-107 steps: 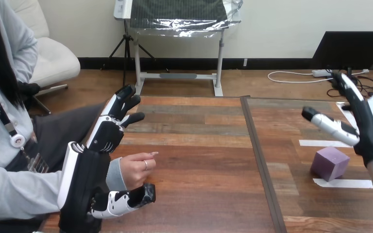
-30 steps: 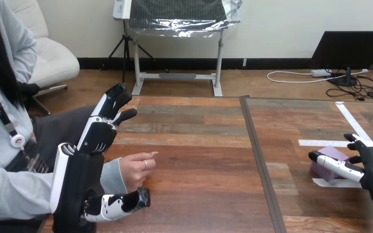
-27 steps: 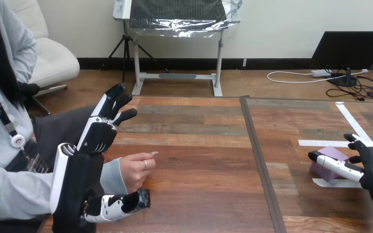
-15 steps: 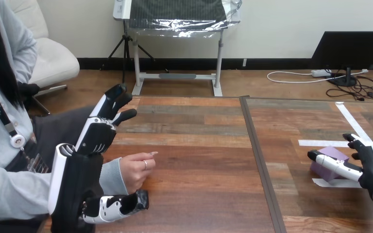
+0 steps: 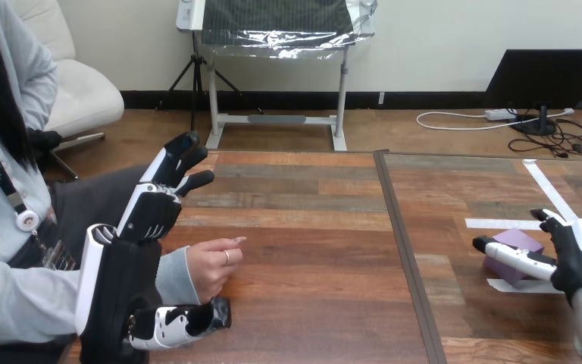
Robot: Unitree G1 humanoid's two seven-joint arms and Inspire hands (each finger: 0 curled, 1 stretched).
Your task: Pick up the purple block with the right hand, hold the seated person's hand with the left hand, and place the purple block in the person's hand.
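The purple block point(image 5: 509, 243) rests on the table at the right, between strips of white tape. My right hand point(image 5: 568, 262) is down beside it, open, its thumb point(image 5: 509, 255) stretched across the block's near face and its fingers behind the block. At the left, my left hand point(image 5: 145, 250) stands on edge over the person's wrist, fingers straight and pointing away, thumb point(image 5: 178, 321) below the person's hand. The person's hand point(image 5: 214, 262) lies loosely curled on the table, sleeve grey. My left hand's fingers are not curled round it.
A dark seam point(image 5: 403, 250) runs front to back between two wooden tabletops. White tape strips point(image 5: 500, 224) mark the right tabletop. The person sits at the left edge, forearm lying along the table's near-left corner.
My right hand came down from high above the block to table level beside it, then shifted slightly left over the last second. My left hand drifted a little left; the person's hand stayed still.
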